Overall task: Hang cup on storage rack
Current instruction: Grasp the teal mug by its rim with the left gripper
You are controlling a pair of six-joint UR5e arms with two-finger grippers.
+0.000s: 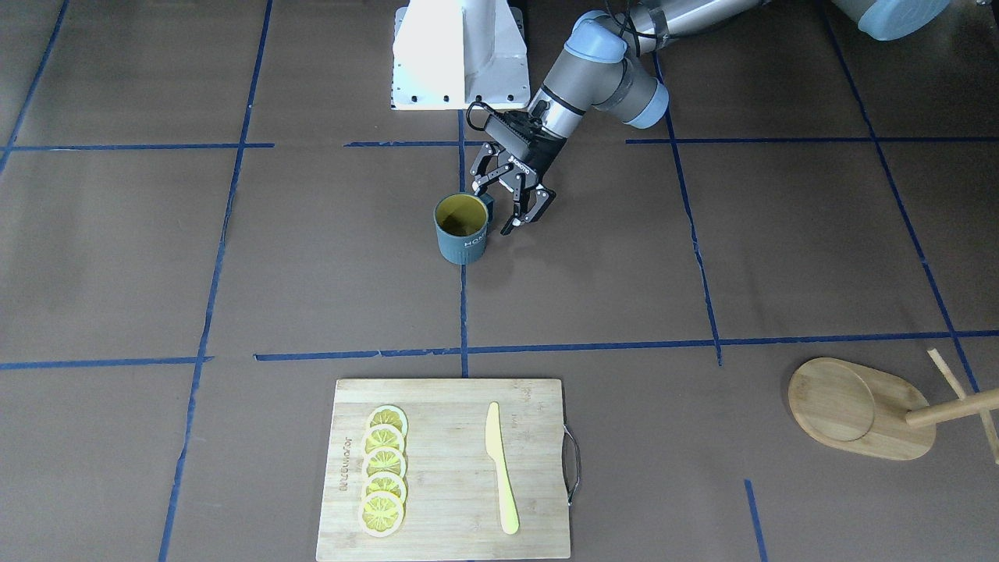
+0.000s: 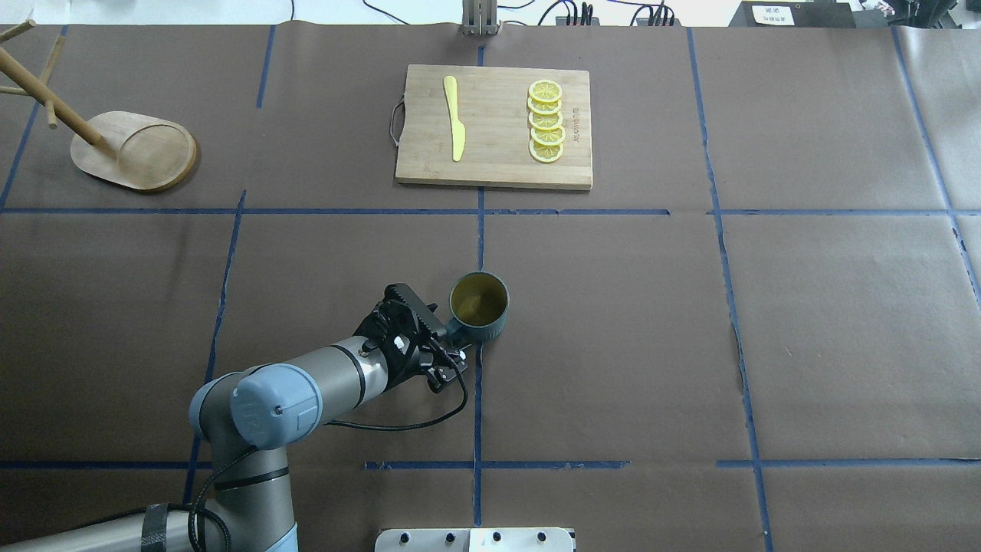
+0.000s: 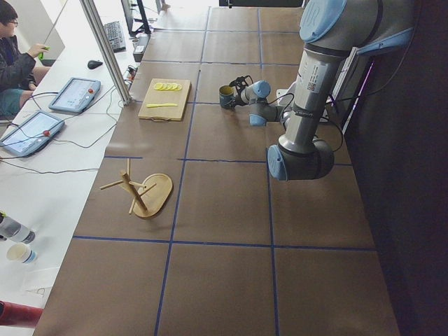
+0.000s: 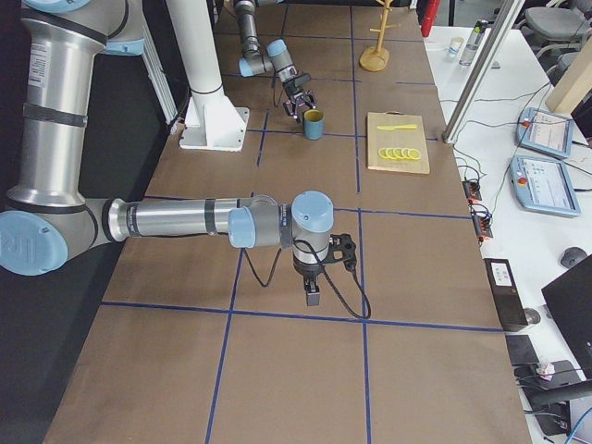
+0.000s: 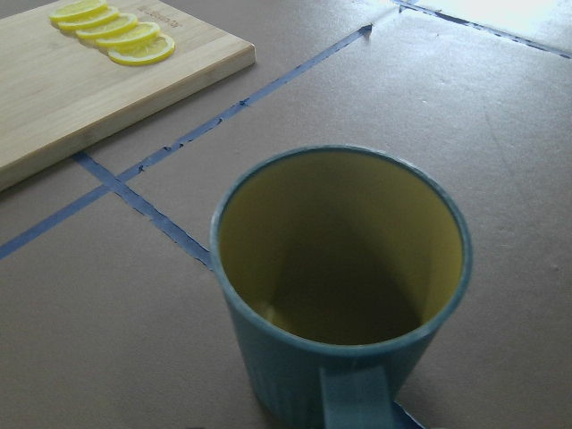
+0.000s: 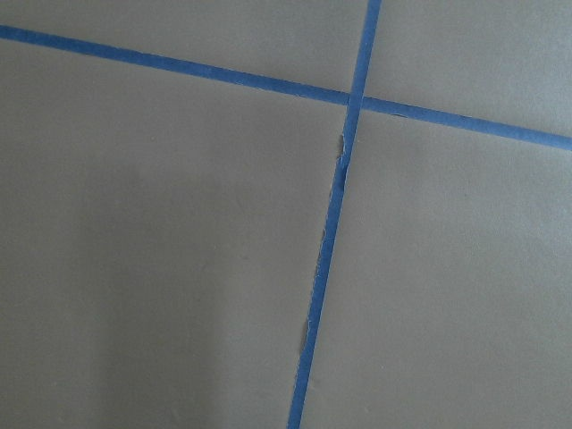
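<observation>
The cup (image 1: 462, 234) is a dark teal-grey ribbed mug with a yellow inside, upright near the table's middle; it also shows in the overhead view (image 2: 478, 307) and fills the left wrist view (image 5: 340, 268). My left gripper (image 1: 493, 209) is open, low at the cup's handle, one finger on each side of it. The storage rack (image 1: 851, 406), a bamboo stand with an oval base, post and pegs, stands far off at the table's far left corner (image 2: 130, 149). My right gripper (image 4: 313, 294) shows only in the exterior right view, pointing down over bare table; it is open.
A bamboo cutting board (image 1: 453, 468) with a metal handle lies at the far middle edge, with a yellow knife (image 1: 499, 468) and several lemon slices (image 1: 384, 482) on it. Blue tape lines cross the brown table cover. The white robot base (image 1: 460, 55) stands behind the cup.
</observation>
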